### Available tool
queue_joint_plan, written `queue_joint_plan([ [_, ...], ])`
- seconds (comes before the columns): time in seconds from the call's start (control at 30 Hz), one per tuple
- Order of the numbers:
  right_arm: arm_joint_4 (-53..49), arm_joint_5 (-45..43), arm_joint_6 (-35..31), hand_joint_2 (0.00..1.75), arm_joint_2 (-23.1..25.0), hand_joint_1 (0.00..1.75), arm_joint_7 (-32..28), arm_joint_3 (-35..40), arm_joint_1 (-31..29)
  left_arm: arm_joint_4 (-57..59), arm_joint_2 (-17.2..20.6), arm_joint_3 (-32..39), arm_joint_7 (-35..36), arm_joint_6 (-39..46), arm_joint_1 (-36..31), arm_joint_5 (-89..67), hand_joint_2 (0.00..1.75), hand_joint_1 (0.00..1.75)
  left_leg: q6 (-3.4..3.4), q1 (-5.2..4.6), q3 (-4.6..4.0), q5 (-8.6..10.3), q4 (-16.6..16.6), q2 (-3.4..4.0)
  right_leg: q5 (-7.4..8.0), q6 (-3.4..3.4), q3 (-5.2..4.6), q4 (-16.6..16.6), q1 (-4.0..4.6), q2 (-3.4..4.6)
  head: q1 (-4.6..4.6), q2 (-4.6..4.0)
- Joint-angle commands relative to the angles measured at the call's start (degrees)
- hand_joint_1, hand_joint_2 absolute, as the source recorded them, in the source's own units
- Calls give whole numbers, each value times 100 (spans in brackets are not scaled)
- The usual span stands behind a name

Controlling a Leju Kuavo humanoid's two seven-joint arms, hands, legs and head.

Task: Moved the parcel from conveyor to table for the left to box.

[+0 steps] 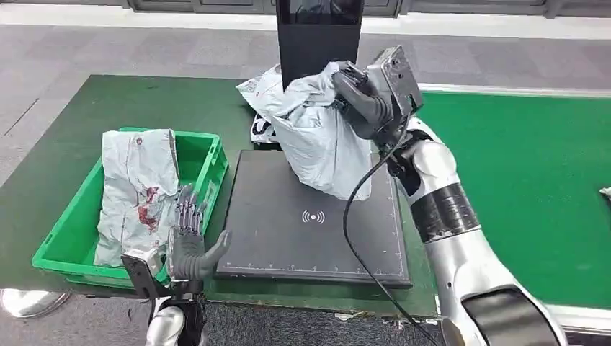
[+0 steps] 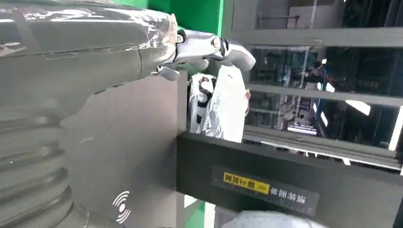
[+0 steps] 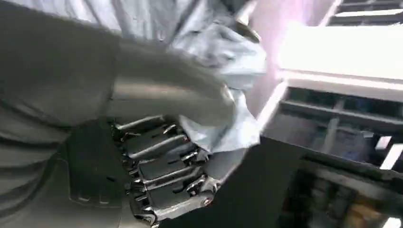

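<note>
Hovering at the table's near edge, the robot's left hand (image 1: 189,249) is holding nothing, its fingers spread and upright just beside the green bin (image 1: 209,155) on the left, where a crumpled grey bag (image 1: 137,191) with red marks is lying. The left wrist view is adding what the head view is not giving: the fingers are reaching out past the dark scanner plate (image 2: 138,156) toward a grey-white parcel beside a black upright panel (image 2: 285,185) bearing a yellow label. Farther in, the grey parcel (image 1: 320,137) is standing on the far part of the scanner plate (image 1: 310,223), in the middle of the table, with the right hand (image 1: 364,101) gripping its upper right side. The right wrist view is showing that grip close up, the fingers (image 3: 161,161) curling into the parcel's wrinkled plastic (image 3: 223,61). To the right, the green conveyor (image 1: 519,166) is running alongside.
</note>
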Motion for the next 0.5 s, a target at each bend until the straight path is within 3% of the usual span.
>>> queue_joint_plan([
  [0.03,1806,148,-337,175,45,0,175,456,-511,294,122,-128,74,-14,-194,28,175,0,-2,5,12,1,-5,2,0,-4,10,-5,6,0,0,0],
  [0.33,1873,72,-325,175,-135,0,108,304,-264,144,173,-97,97,2,-57,55,175,0,-4,8,20,2,-13,-1,2,-9,21,-15,9,-4,0,0],
  [0.5,1446,497,-211,175,-291,0,52,625,43,68,184,-97,113,41,27,83,175,0,-4,6,14,1,-8,-4,0,-6,13,-10,7,-6,0,0],
])
